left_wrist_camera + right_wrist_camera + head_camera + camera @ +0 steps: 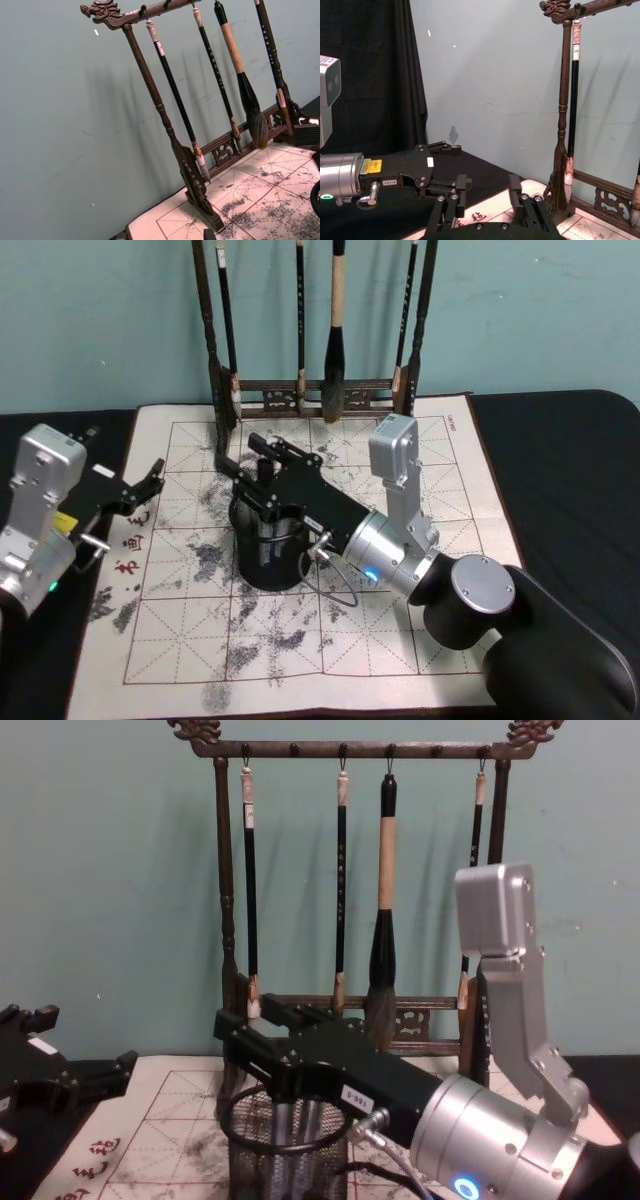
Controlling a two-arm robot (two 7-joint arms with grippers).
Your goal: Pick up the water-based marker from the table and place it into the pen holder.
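Note:
The pen holder (268, 558), a black wire-mesh cup (288, 1145), stands on the ink-stained calligraphy mat (400, 455). My right gripper (255, 462) hovers directly over its rim (250, 1020). It is open, and its wrist view shows nothing between the two fingers (487, 187). A pale upright shaft (286, 1135) shows through the mesh inside the cup. I cannot tell whether this is the water-based marker. My left gripper (150, 485) is open and sits off the mat's left edge, apart from the holder (75, 1065).
A tall dark wooden brush rack (300, 395) with several hanging brushes (385, 930) stands at the back of the mat, just beyond the holder. Black cloth (560, 470) covers the table around the mat. A teal wall (75, 125) is behind.

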